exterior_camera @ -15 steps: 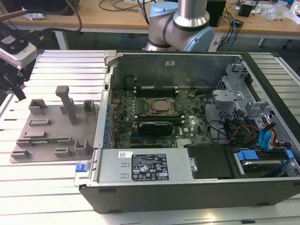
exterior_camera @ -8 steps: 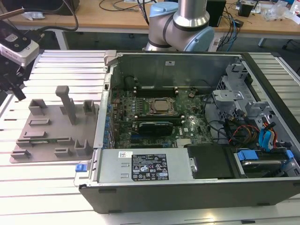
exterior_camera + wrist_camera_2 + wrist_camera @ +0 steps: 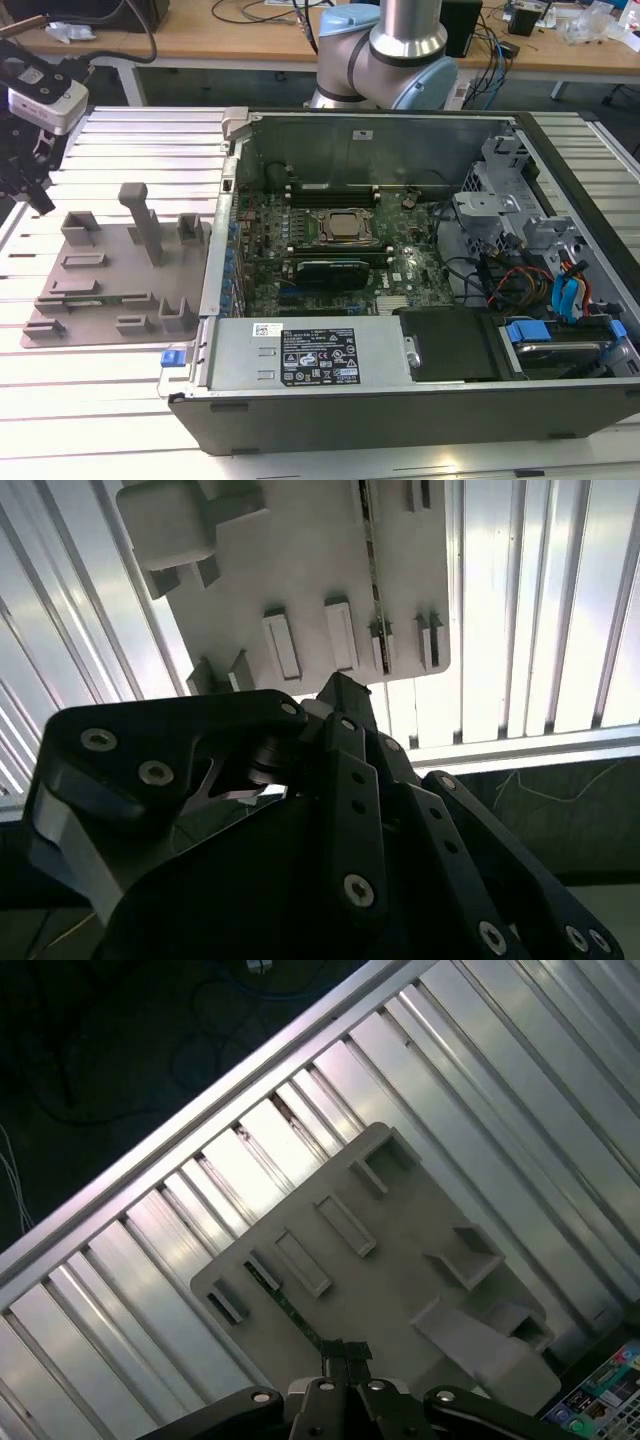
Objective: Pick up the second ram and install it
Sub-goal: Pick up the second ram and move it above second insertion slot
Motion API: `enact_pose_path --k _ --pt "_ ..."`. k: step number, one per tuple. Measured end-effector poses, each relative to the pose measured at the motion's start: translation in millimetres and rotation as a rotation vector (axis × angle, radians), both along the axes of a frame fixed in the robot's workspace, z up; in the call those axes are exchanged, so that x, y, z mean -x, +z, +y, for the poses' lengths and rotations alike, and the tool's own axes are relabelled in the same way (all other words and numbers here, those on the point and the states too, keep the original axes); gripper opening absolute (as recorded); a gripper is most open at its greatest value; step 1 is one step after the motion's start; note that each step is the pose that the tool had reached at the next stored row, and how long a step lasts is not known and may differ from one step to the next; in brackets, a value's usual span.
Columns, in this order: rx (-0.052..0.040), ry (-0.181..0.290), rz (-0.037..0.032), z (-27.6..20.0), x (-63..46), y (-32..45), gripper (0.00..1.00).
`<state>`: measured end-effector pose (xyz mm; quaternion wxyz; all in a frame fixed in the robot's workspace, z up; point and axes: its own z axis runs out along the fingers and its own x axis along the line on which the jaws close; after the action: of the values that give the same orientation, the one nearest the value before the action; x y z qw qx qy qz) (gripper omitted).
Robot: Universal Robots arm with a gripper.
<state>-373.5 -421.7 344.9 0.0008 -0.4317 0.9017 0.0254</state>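
Observation:
The second ram [image 3: 290,1305] stands on edge in a narrow slot of the grey holder tray [image 3: 400,1260], showing as a thin green strip. In the second wrist view the ram [image 3: 376,590] runs along the same slot of the tray [image 3: 300,560]. My gripper [image 3: 38,200] hangs above the ribbed table, up and toward the exterior view's left of the tray [image 3: 110,290]. Its black fingers [image 3: 335,1365] sit close together, shut, with nothing seen between them. The open computer case holds the green motherboard [image 3: 400,270] at the exterior view's right of the tray.
A tall grey post [image 3: 140,215] rises from the tray's middle. The case's metal wall [image 3: 215,250] borders the tray. The power supply [image 3: 310,360] and a drive cage with cables [image 3: 540,270] fill the case's near and far-right sides. The arm's base [image 3: 385,55] stands behind the case.

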Motion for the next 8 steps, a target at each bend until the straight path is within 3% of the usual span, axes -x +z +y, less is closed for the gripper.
enact_pose_path --k 8 --pt "0.0000 0.089 0.0000 0.0 0.0 0.0 0.11"
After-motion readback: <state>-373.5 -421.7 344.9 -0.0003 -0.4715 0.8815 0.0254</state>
